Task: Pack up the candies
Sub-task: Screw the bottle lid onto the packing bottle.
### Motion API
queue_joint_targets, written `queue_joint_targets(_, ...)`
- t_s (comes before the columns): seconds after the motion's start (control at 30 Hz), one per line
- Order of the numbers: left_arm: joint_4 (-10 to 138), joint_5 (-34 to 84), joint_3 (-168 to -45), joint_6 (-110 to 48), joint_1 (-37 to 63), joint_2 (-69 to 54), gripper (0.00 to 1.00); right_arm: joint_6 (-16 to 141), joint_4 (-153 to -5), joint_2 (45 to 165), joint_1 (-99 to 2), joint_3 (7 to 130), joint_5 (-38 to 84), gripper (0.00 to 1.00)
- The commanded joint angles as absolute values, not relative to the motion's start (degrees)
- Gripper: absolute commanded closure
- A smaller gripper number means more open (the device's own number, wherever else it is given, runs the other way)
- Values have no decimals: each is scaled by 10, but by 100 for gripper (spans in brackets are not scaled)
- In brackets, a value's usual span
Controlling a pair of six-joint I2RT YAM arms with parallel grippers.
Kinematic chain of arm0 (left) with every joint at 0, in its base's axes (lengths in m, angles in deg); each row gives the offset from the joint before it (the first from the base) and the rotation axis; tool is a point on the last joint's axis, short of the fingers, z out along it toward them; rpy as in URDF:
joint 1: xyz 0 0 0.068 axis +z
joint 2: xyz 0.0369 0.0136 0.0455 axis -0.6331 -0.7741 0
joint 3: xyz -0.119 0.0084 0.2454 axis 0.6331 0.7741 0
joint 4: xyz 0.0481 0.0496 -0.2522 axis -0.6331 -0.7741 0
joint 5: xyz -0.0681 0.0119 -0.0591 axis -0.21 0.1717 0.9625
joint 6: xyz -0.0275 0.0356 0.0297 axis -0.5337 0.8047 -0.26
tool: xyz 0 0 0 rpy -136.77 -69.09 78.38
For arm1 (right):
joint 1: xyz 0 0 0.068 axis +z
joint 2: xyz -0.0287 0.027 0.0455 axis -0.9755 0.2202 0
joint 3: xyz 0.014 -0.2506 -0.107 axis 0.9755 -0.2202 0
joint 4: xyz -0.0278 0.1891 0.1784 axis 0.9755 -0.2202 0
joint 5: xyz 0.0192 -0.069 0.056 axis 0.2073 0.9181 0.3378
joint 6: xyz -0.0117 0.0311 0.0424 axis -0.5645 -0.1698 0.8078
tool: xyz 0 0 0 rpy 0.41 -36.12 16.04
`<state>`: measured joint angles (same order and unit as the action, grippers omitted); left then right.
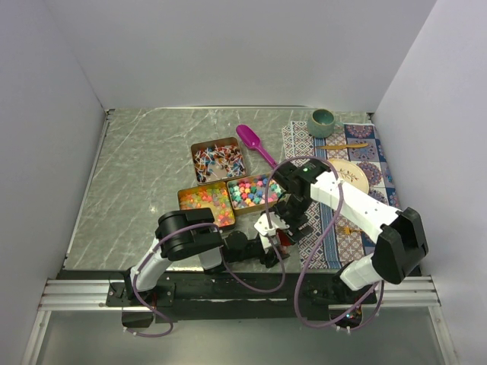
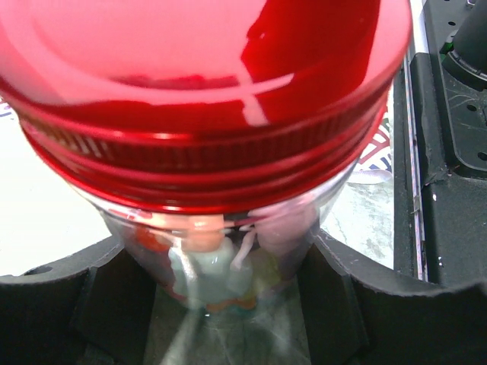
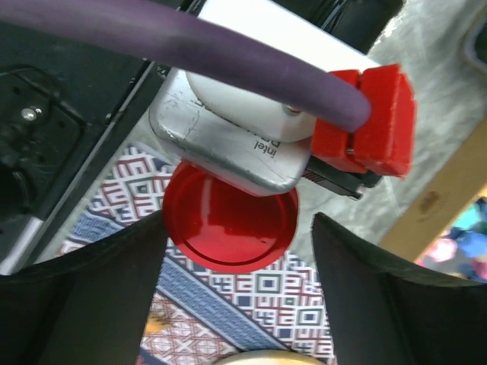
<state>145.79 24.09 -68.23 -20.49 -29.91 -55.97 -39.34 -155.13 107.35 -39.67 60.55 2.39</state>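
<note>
My left gripper (image 2: pixel 221 304) is shut on a clear jar (image 2: pixel 228 251) closed by a red lid (image 2: pixel 205 99); a few candies (image 2: pixel 205 262) show through its wall. In the top view the jar's lid (image 1: pixel 277 236) sits by the left edge of the patterned mat (image 1: pixel 364 199), with the left gripper (image 1: pixel 268 249) beside it. My right gripper (image 1: pixel 293 220) hangs open above the lid (image 3: pixel 228 228), fingers (image 3: pixel 84 296) apart on either side, not touching it. Three tins hold loose candies: wrapped pieces (image 1: pixel 218 160), jelly bits (image 1: pixel 207 204), pastel balls (image 1: pixel 255 192).
A purple scoop (image 1: pixel 255 143) lies behind the tins. On the mat at the right stand a green cup (image 1: pixel 323 122), a wooden spoon (image 1: pixel 344 146) and a round wooden coaster (image 1: pixel 351 175). The left wrist camera (image 3: pixel 236 129) partly covers the lid. Walls enclose the table.
</note>
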Motion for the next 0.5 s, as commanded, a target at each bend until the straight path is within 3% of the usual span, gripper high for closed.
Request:
queue_joint_targets(0.0,1291,250,-666,-206,-302,-602,99,-376,-1612,1078,-402,597,27,26)
queue_joint_targets(0.1,1287,247,-668,-207,-302,-602,99,-336,-1598,1074,-405,584,9,39)
queue_joint_targets(0.2,1284,242,-669,-209,-302,-605,99,-257,-1563,1056,-413,552,-6,46)
queue_joint_targets(0.47,1282,232,-670,-212,-306,-608,99,-30,-1463,970,-412,441,-23,49)
